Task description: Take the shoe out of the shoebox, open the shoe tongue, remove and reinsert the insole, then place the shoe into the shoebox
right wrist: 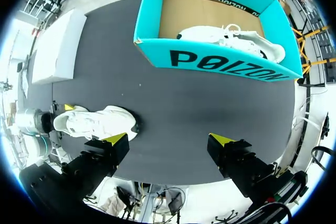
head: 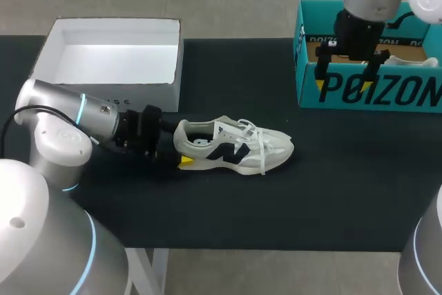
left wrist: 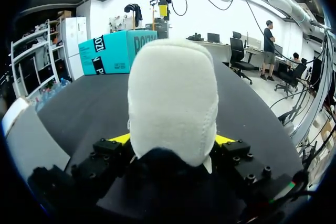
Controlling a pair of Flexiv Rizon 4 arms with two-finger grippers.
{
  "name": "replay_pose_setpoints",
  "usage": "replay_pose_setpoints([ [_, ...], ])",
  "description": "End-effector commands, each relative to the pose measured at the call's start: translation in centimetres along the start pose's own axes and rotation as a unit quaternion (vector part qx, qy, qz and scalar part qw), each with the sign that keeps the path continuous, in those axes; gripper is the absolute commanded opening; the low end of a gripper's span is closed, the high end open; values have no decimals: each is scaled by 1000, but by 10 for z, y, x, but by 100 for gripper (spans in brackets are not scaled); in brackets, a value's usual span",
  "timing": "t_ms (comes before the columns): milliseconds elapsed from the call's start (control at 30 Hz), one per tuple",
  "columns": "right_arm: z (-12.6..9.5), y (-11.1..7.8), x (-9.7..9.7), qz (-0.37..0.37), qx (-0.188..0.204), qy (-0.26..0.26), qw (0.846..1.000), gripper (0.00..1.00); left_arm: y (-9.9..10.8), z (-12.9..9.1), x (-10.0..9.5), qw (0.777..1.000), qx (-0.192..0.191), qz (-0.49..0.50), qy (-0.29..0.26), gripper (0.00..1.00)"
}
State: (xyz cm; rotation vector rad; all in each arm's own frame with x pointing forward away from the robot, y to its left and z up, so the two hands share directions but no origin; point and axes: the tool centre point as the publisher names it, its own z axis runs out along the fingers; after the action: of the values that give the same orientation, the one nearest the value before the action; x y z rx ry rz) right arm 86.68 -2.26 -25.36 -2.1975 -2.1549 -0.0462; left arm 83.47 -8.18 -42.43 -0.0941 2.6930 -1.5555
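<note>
A white sneaker (head: 235,146) with a dark side logo lies on its sole on the black table (head: 276,212), toe to the right. My left gripper (head: 178,151) is at its heel. In the left wrist view the padded heel (left wrist: 173,103) fills the space between the yellow fingertips (left wrist: 119,139), which press it from both sides. My right gripper (head: 347,72) hangs open and empty over the front wall of the teal shoebox (head: 366,91). A second white shoe (right wrist: 231,38) lies inside that box. From the right wrist the sneaker (right wrist: 94,121) shows beside one fingertip, far below.
An open white box (head: 110,84) stands at the back left, just behind my left arm (head: 76,112). The teal shoebox sits at the back right corner. Bare black table stretches in front of the sneaker and between the two boxes.
</note>
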Motion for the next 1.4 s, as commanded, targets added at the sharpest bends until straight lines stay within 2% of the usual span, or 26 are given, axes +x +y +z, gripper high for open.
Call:
replay_pose_setpoints([
  [33, -3, -8, 23, 45, -10, -10, 999, 100, 0, 0, 0, 1000, 1, 0, -1, 0],
  [100, -5, -13, 35, 70, -22, 0, 997, 100, 0, 0, 0, 1000, 1, 0, -1, 0],
  [233, -6, -24, 65, 80, -24, 3, 996, 100, 0, 0, 0, 1000, 1, 0, -1, 0],
  [333, -2, -28, 86, 100, -25, -11, 995, 100, 0, 0, 0, 1000, 1, 0, -1, 0],
  [467, 5, -40, 117, 115, -64, -51, 990, 100, 0, 0, 0, 1000, 1, 0, -1, 0],
  [633, 15, -47, 146, 107, -54, -57, 991, 100, 0, 0, 0, 1000, 1, 0, -1, 0],
  [867, 21, -60, 181, 105, -55, -45, 992, 100, 0, 0, 0, 1000, 1, 0, -1, 0],
  [1067, 37, -73, 213, 80, -56, -48, 994, 100, 0, 0, 0, 1000, 1, 0, -1, 0],
  [1233, 51, -74, 231, 76, -70, -58, 993, 100, 0, 0, 0, 1000, 1, 0, -1, 0],
  [1400, 62, -76, 242, 74, -64, -57, 994, 100, 0, 0, 0, 1000, 1, 0, -1, 0],
])
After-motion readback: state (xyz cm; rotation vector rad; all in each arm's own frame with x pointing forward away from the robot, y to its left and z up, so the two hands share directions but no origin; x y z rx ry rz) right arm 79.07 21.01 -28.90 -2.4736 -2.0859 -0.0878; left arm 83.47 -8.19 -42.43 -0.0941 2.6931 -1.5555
